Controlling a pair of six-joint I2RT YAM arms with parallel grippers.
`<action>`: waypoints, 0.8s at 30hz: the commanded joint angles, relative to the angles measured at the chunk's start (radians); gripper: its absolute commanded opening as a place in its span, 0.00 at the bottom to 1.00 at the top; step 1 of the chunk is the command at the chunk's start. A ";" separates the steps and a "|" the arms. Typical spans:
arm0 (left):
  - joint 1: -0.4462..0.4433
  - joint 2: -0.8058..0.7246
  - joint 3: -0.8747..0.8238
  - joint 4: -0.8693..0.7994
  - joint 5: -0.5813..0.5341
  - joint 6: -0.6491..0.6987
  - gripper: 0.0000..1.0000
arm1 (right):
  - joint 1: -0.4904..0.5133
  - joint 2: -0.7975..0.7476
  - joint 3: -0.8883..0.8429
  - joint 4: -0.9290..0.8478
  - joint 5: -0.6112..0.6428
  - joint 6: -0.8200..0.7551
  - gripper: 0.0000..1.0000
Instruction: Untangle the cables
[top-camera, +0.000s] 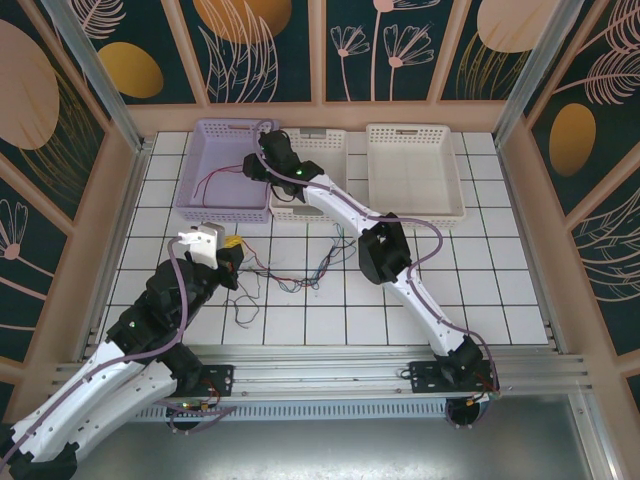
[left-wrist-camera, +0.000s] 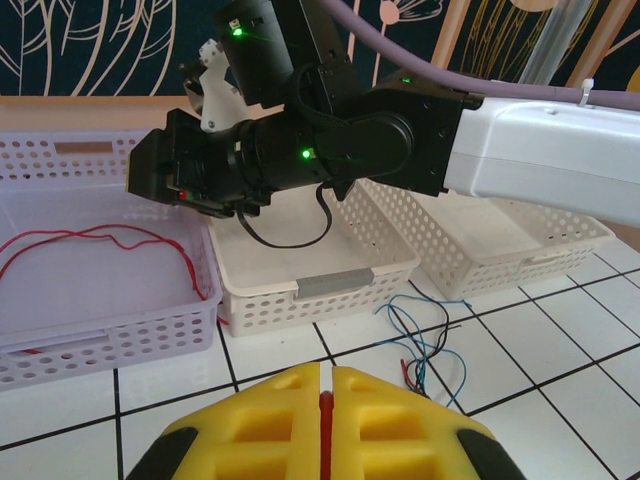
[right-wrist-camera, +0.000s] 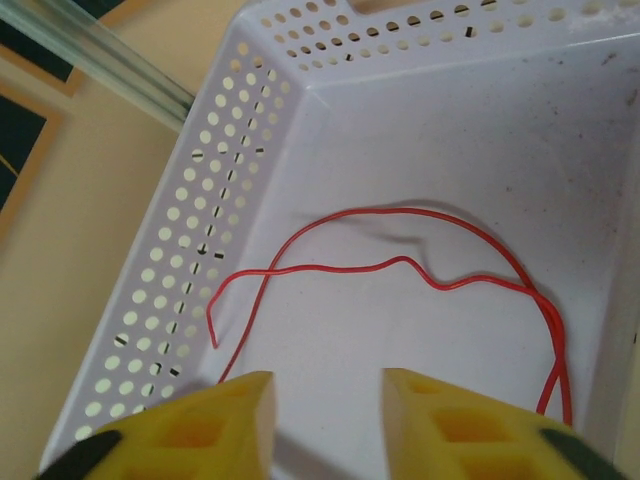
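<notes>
1. Cables (top-camera: 300, 272), top view: a loose tangle of dark, blue-teal and red thin wires. It lies on the white tiled bench (top-camera: 480, 300) between the two arms, in front of the middle white basket (top-camera: 310, 205).
2. Top view: one red cable (top-camera: 215, 180) lies apart from the tangle, inside the lilac basket (top-camera: 195, 205) at back left. The far white basket (top-camera: 415, 170) stands at back right, well apart from all the wires.
3. Top view: the right claw (top-camera: 255, 165) reaches over the right side of the lilac basket. The left claw (top-camera: 232, 250) is held high at the left edge of the tangle, just in front of that basket.
4. Left wrist view: the left claw (left-wrist-camera: 325, 400) has its yellow fingers (left-wrist-camera: 260, 425) pressed together, pinching a thin red strand (left-wrist-camera: 325, 425) in the seam. Cannot tell whether this strand is the same wire as the one in the basket.
5. Left wrist view: the red cable (left-wrist-camera: 100, 238) sprawls on the floor of the lilac basket (left-wrist-camera: 100, 345). Blue and dark wires (left-wrist-camera: 425, 345) lie on the tiles in front of the middle white basket (left-wrist-camera: 330, 285). The black wrist of the right arm (left-wrist-camera: 300, 150) hangs above the baskets.
6. Right wrist view: the right claw (right-wrist-camera: 325, 420) is spread, its yellow fingers (right-wrist-camera: 220, 430) apart with nothing between them. The red cable (right-wrist-camera: 400, 265) lies looped on the floor of the lilac basket (right-wrist-camera: 200, 250) below, clear of both fingers.
</notes>
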 joint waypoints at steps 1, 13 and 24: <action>0.007 -0.011 -0.007 0.039 0.011 -0.008 0.00 | -0.007 -0.040 0.015 -0.020 0.003 -0.004 0.41; 0.007 -0.012 -0.011 0.038 0.004 -0.008 0.00 | 0.007 -0.233 -0.015 -0.124 0.026 -0.087 0.62; 0.007 0.013 -0.002 0.028 0.009 -0.011 0.00 | 0.064 -0.674 -0.531 -0.088 0.097 -0.205 0.66</action>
